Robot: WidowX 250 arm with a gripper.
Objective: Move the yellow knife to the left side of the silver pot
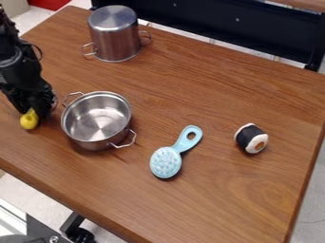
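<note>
Two silver pots stand on a wooden table [215, 199]. Nearer the middle left of the view is the open pot [96, 124], upright and hollow side up; the other, an upside-down pot [115, 40], is farther back, near the table's rear edge. A black robot arm [18, 66] comes in at the upper left, its end effector [39, 109] low over the table, just left of the open pot. Directly below the end effector, and slightly toward the left of the view, is a rounded yellow thing, presumably the yellow knife [28, 121]. Its upper part is hidden, so its long axis cannot be made out, nor can I tell whether the end effector is pinching it or merely beside it. The knife lies left of the open pot, apart from its wall. If that pot is the one meant, the task looks nearly done: what likely remains is to let go, if it is held, and lift straight up, clear of the pot's rim. A pale blue hairbrush [166, 162] lies right of the open pot, and a toy sushi roll [251, 138] is farther right.
</note>
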